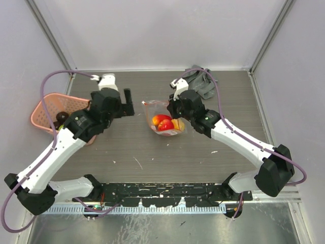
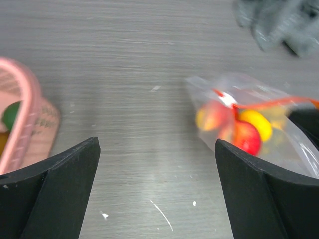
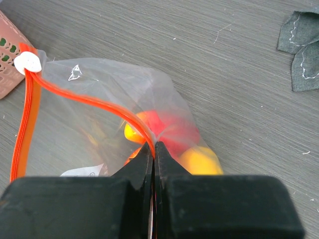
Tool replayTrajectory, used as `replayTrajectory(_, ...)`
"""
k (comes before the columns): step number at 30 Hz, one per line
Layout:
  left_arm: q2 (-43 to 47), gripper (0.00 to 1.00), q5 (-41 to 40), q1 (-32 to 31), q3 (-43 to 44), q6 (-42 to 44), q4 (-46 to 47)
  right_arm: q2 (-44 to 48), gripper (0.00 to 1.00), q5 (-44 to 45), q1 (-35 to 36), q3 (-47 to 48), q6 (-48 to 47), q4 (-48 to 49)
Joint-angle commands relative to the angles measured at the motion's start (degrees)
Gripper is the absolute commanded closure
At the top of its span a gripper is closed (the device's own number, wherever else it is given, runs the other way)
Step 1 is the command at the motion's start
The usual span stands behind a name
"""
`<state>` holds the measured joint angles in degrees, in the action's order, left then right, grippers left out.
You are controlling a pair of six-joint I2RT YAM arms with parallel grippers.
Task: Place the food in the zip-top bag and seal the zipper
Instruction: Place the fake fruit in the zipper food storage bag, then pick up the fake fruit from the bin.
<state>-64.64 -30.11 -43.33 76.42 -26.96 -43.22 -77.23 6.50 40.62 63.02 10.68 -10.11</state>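
Note:
The clear zip-top bag (image 1: 165,119) lies mid-table with red and orange-yellow food (image 1: 163,123) inside. My right gripper (image 1: 174,109) is shut on the bag's red-orange zipper strip (image 3: 94,102), pinching it at the mouth edge (image 3: 154,149). The white slider tab (image 3: 27,63) sits at the strip's far left end. The food shows through the plastic in the right wrist view (image 3: 169,132). My left gripper (image 1: 128,102) is open and empty, left of the bag and apart from it. In the left wrist view the bag (image 2: 249,124) lies ahead to the right.
A pink perforated basket (image 1: 51,114) stands at the left edge with dark and green food in it; it also shows in the left wrist view (image 2: 25,119). A grey cloth (image 1: 200,84) lies at the back right.

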Motion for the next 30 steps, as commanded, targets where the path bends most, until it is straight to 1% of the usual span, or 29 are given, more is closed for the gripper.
replayTrajectory(1,1.10,0.02,0.51,11.19,4.53,-7.57,-9.79,1.59,0.99,1.02,-0.23,0.11,-1.52,4.68)
replayTrajectory(3,1.57,0.02,4.01,17.01,4.14,-8.86,-10.87,1.72,0.99,0.89,-0.26,-0.22,-1.66,4.83)
replayTrajectory(5,1.66,0.02,5.36,22.38,3.96,-10.17,-12.26,1.94,0.99,0.60,-0.25,-0.42,-1.77,4.87)
replayTrajectory(14,-3.14,0.02,8.82,35.50,5.37,-11.19,-17.46,2.43,0.99,-0.11,-0.34,-1.51,-2.07,5.21)
replayTrajectory(16,-4.82,0.01,9.04,38.84,5.50,-11.90,-19.06,2.48,0.99,-0.17,-0.34,-1.63,-2.22,5.22)
replayTrajectory(18,-6.75,0.01,10.41,43.48,5.36,-13.27,-20.25,2.52,0.99,-0.25,-0.44,-1.81,-2.28,5.26)
replayTrajectory(20,-8.52,0.06,11.26,46.80,5.18,-15.85,-21.47,2.40,0.99,-0.26,-0.52,-2.02,-2.29,5.29)
replayTrajectory(24,-11.84,0.17,10.58,50.68,5.17,-21.08,-22.26,2.22,0.99,-0.57,-0.55,-2.13,-2.23,5.33)
replayTrajectory(28,-13.94,0.17,8.65,53.39,4.21,-25.83,-21.45,2.11,0.99,-0.85,-0.50,-2.21,-1.96,5.58)
replayTrajectory(30,-15.07,0.17,5.54,54.17,3.70,-29.41,-21.49,1.96,0.99,-1.08,-0.57,-2.21,-1.85,5.74)
